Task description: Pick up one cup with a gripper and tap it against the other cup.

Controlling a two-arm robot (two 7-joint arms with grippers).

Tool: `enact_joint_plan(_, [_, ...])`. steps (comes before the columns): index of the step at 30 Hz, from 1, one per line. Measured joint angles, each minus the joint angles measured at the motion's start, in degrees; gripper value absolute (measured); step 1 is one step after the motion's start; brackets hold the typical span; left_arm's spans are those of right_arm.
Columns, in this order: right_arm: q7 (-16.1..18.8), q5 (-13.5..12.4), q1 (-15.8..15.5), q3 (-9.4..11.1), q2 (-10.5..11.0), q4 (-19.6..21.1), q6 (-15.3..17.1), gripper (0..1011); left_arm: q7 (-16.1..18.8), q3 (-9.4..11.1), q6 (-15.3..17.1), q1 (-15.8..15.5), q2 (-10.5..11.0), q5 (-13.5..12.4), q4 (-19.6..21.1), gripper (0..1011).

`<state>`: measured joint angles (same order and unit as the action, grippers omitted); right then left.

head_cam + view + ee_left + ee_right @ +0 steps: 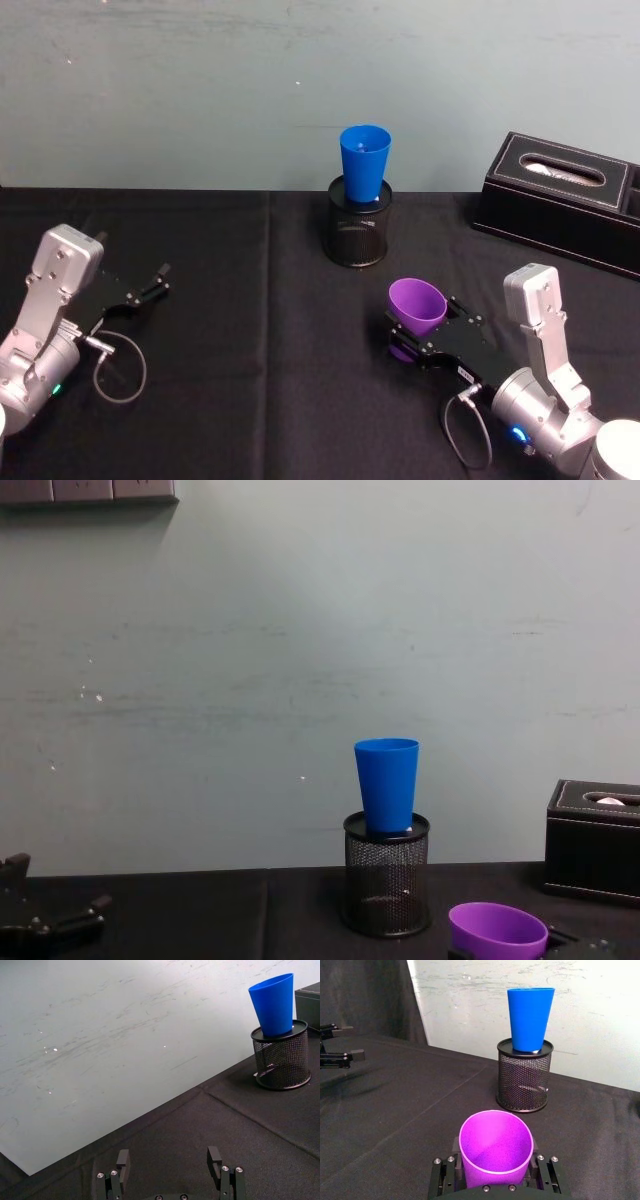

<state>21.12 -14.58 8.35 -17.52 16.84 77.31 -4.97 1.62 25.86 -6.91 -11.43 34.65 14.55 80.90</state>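
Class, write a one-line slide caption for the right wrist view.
Right pincer grips purple cup; blue cup stands on mesh holder.

Smooth plastic purple cup (496, 1147), blue cup (530, 1017), black wire-mesh holder (524, 1077), matt cloth (230, 350)

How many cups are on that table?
2. The blue cup stands on the black mesh holder near the wall; the purple cup sits between the right gripper's fingers, nearer the robot.
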Motion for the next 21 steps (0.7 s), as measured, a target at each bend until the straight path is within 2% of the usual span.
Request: enact_joint_plan(21, [0.0,0.0,0.0,0.0,0.0,0.0,0.0,729,0.0,0.0,0.0,0.0,0.0,0.0,0.0,1011])
